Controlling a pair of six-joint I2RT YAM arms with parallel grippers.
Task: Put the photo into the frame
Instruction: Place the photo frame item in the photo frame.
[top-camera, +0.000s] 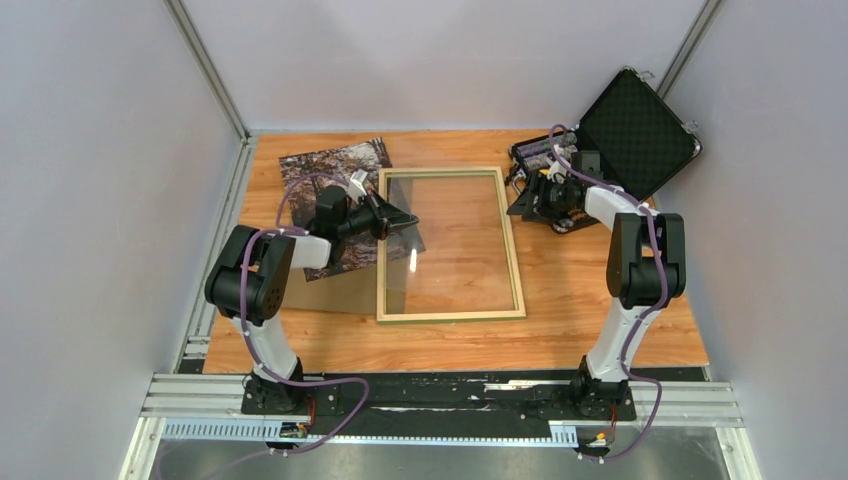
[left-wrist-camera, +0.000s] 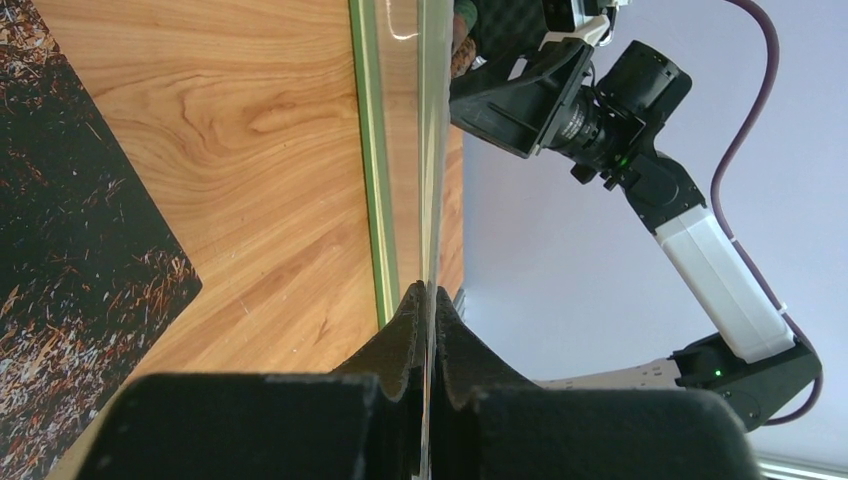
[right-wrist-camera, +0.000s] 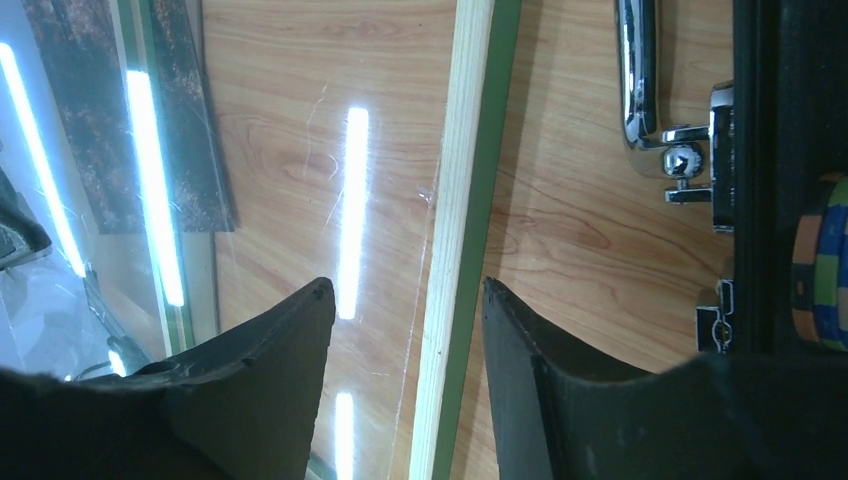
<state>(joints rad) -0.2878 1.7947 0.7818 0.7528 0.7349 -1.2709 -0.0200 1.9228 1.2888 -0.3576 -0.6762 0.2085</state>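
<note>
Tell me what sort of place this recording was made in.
Most likely a lab robot test cell, not a home or shop: plain grey panel walls on aluminium posts enclose a wood-grain tabletop, and two robot arms are bolted to a metal rail at its near edge.

Top view: high at the near edge, facing down on the light wooden table. Left wrist: close along a clear glass pane. Right wrist: close, facing down. All share the green-railed wooden frame.
</note>
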